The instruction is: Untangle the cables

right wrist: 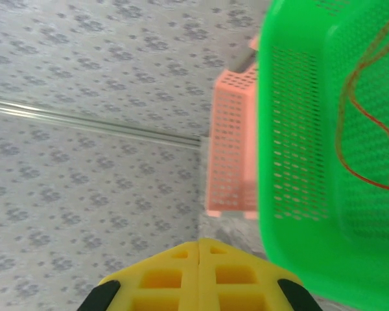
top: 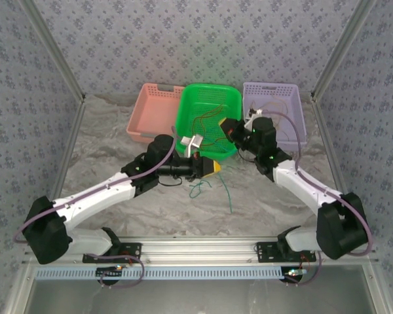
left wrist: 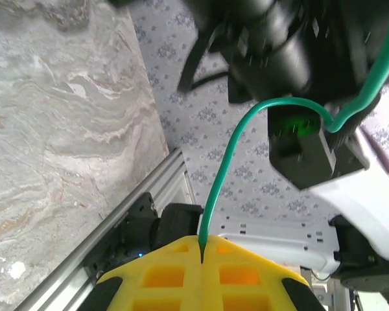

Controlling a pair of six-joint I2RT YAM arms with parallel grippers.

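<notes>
My left gripper (top: 213, 168) is raised in front of the green basket (top: 229, 98), its yellow jaws shut. In the left wrist view the left gripper (left wrist: 201, 241) pinches the end of a green cable (left wrist: 223, 168) that arcs up and away to the right. More of this green cable (top: 198, 190) lies looped on the table below that gripper, with a strand trailing toward the near right. Thin red-orange cables (top: 206, 121) lie inside the green basket. My right gripper (top: 228, 129) hovers at the basket's right rim. In its wrist view the right gripper (right wrist: 199, 245) is shut with nothing between the jaws, beside a red-orange cable (right wrist: 347, 129).
A pink basket (top: 150, 108) stands left of the green one and a lilac basket (top: 281, 104) stands to its right. Patterned walls close in the back and sides. The metal rail (top: 196, 248) carrying the arm bases runs along the near edge.
</notes>
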